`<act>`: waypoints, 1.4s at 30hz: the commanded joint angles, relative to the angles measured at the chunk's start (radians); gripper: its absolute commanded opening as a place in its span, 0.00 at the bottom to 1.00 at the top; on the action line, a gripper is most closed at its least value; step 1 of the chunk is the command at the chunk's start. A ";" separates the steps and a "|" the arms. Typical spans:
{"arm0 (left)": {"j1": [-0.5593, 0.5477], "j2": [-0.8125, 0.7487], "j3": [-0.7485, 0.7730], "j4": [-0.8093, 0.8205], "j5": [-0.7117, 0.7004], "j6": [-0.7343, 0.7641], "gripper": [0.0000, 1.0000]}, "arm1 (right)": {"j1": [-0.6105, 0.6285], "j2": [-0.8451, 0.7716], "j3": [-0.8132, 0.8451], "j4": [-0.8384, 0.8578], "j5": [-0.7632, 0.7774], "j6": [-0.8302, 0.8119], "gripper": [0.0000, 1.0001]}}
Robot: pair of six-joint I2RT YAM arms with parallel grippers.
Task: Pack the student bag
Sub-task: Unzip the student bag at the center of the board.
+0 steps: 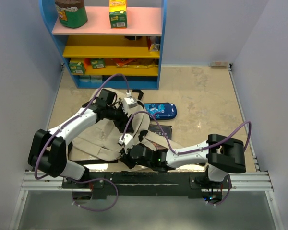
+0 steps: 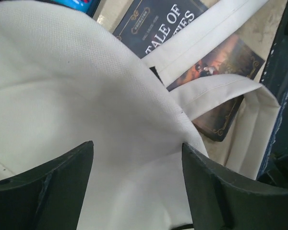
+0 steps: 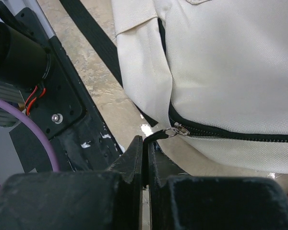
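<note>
The student bag (image 1: 100, 140) is a large cream canvas bag lying flat in front of the arm bases. My left gripper (image 2: 137, 144) hangs open just above its cloth (image 2: 62, 86), with nothing between the fingers. Beige straps (image 2: 206, 33) cross a dark book (image 2: 153, 24) beside the bag. My right gripper (image 3: 145, 141) is shut on the black zipper pull (image 3: 159, 135), which hangs from the metal slider (image 3: 181, 129) on the bag's black zip at the bag's near edge (image 3: 230, 62). In the top view the right gripper (image 1: 127, 155) sits by the bag's near right corner.
A blue pencil case (image 1: 160, 110) lies behind the book (image 1: 161, 132). A blue shelf unit (image 1: 110, 43) with jars and boxes stands at the back. A black strap (image 3: 93, 38) runs along the floor near the black base rail (image 1: 149, 179).
</note>
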 commanded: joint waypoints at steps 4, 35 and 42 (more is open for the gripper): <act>-0.001 0.000 -0.027 0.179 0.114 -0.040 0.81 | 0.000 0.000 -0.003 0.065 -0.026 -0.014 0.00; -0.018 -0.204 -0.009 0.127 -0.135 0.040 0.00 | 0.006 -0.019 -0.052 0.082 -0.057 0.026 0.50; 0.056 -0.224 0.022 0.078 -0.066 0.050 0.00 | -0.049 -0.298 -0.123 -0.053 0.084 0.061 0.68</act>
